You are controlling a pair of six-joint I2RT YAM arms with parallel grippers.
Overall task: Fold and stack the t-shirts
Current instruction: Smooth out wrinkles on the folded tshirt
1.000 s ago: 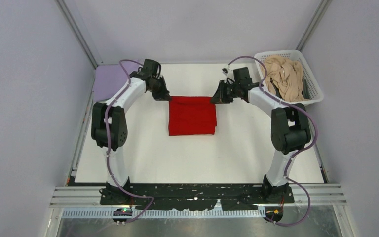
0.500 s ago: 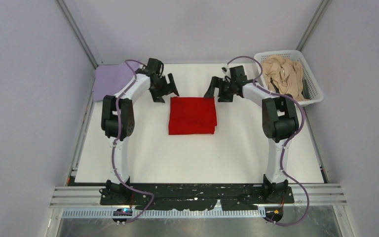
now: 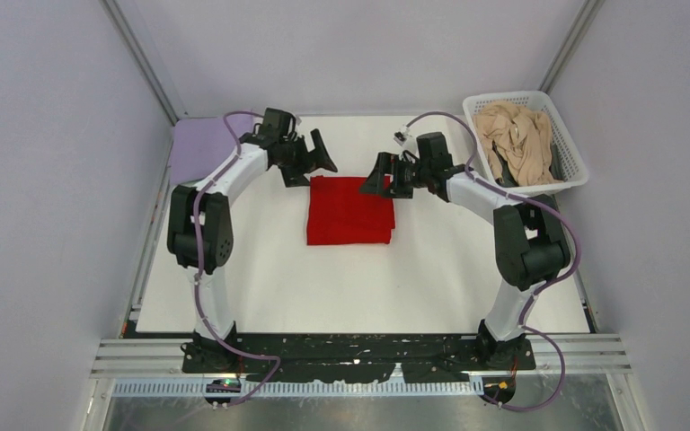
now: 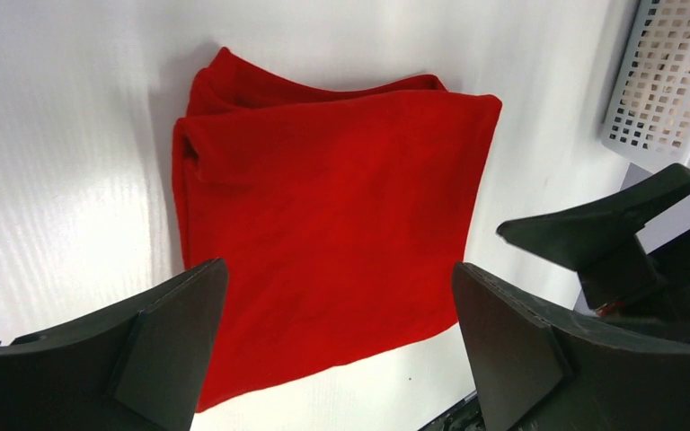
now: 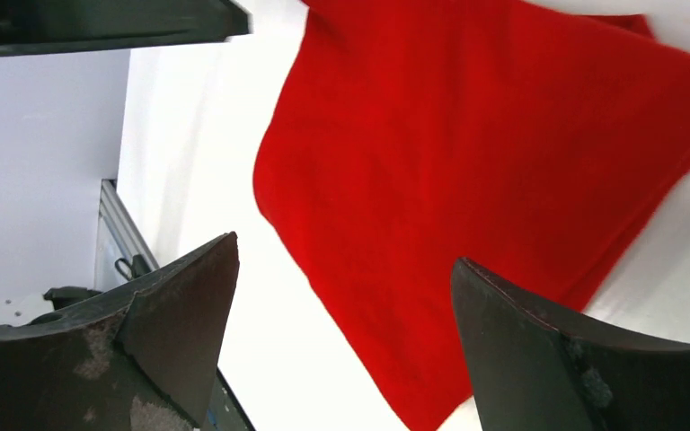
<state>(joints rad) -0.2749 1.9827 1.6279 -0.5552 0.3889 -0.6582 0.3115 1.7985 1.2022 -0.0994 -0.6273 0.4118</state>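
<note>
A bright red t-shirt (image 3: 350,210) lies folded into a rectangle in the middle of the white table (image 3: 359,278). It fills both wrist views (image 4: 323,215) (image 5: 494,171). My left gripper (image 3: 315,161) hovers just above its far left corner, jaws wide open and empty (image 4: 337,310). Over the far right corner my right gripper (image 3: 377,176) is likewise open with nothing held (image 5: 346,305). A lavender t-shirt (image 3: 198,144) lies flat at the far left. A beige t-shirt (image 3: 517,139) is bunched in the basket.
The white lattice basket (image 3: 568,171) sits at the far right corner, also seen in the left wrist view (image 4: 669,81). Grey walls close in the table on three sides. The arms' black base plate (image 3: 359,355) runs along the near edge.
Both grippers have let go of the red shirt's far corners and opened wide. They lifted off, then swung slightly inward over the shirt's far edge.
</note>
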